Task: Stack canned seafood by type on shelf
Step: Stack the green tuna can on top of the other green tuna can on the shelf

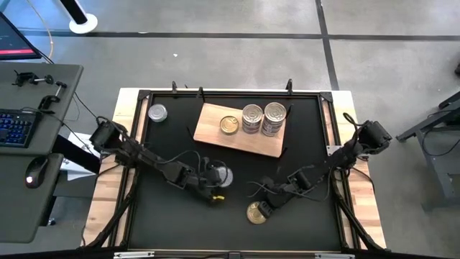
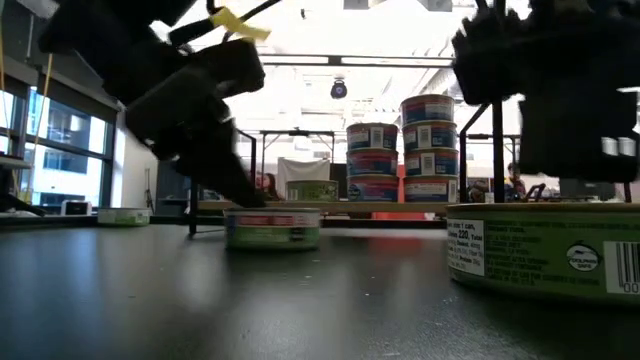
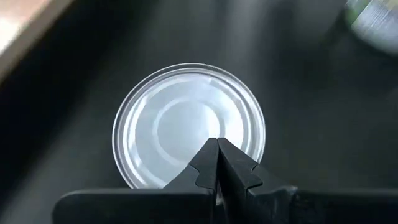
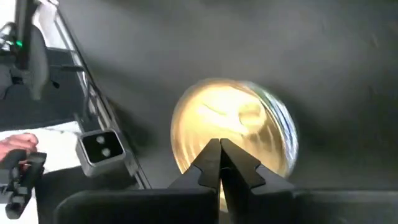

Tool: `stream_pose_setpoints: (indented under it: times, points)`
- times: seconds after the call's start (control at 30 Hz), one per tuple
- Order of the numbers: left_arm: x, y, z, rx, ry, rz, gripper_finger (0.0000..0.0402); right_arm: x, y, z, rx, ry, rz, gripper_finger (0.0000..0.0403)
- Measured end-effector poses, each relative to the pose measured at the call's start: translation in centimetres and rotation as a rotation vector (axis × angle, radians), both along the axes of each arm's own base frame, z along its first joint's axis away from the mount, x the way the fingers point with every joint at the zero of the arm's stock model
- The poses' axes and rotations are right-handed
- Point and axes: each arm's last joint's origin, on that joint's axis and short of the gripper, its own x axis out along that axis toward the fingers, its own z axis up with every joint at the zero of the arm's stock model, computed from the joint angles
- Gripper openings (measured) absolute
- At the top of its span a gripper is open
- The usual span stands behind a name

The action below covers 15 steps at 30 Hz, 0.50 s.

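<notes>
The shelf [image 1: 215,122] is a pale wood board on the far part of the black mat. It bears one flat gold tin [image 1: 229,124] and two stacks of tins [image 1: 263,118]. A silver-lidded tin [image 3: 186,118] with a green label [image 2: 272,229] stands on the mat. My left gripper [image 3: 217,142] is shut just over its lid. A gold-lidded tin [image 4: 230,124] stands near the mat's near edge, with my right gripper [image 4: 219,144] shut above it. In the low view a gap shows between that gripper and the tin [image 2: 545,250]. My left gripper slants down from the table's left, and its shut fingertips [image 3: 208,155] stand over the silver lid [image 3: 180,149] near the rim. I cannot tell whether they touch the lid. The tin stands flat on the mat.
A lone tin [image 1: 157,113] sits on the mat at the far left. Black clamps [image 1: 289,86] stand along the table's far edge. A desk with a keyboard [image 1: 14,126] and a mouse lies beyond the table's left side. Bare mat lies between the two arms.
</notes>
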Motion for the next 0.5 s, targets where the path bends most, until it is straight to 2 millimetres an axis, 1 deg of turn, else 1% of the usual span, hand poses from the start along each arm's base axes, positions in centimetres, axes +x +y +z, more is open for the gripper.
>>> stream_pose_setpoints:
  times: [0.17, 0.23, 0.33, 0.4, 0.5]
  points:
    - [-2.0, 1.6, 1.8, 0.167, 0.127, -0.005, 0.0000, 1.4, -0.6, 1.4, -0.103, -0.108, -0.002, 0.0000]
    - [-2.8, 2.3, 2.9, 0.194, 0.144, 0.008, 0.0000, 2.0, -1.1, 1.9, -0.152, -0.144, -0.003, 0.0000]
    - [-3.5, 2.9, 5.1, 0.186, 0.094, 0.030, 0.0000, 2.9, -1.7, 2.9, -0.222, -0.201, 0.016, 0.0000]
    - [-4.1, 2.9, 6.1, 0.152, 0.033, 0.045, 0.0000, 3.4, -1.9, 3.6, -0.254, -0.230, 0.042, 0.0000]
    - [-4.6, 2.2, 7.2, 0.036, -0.144, 0.079, 0.0000, 3.7, -1.6, 4.8, -0.277, -0.223, 0.104, 0.0000]
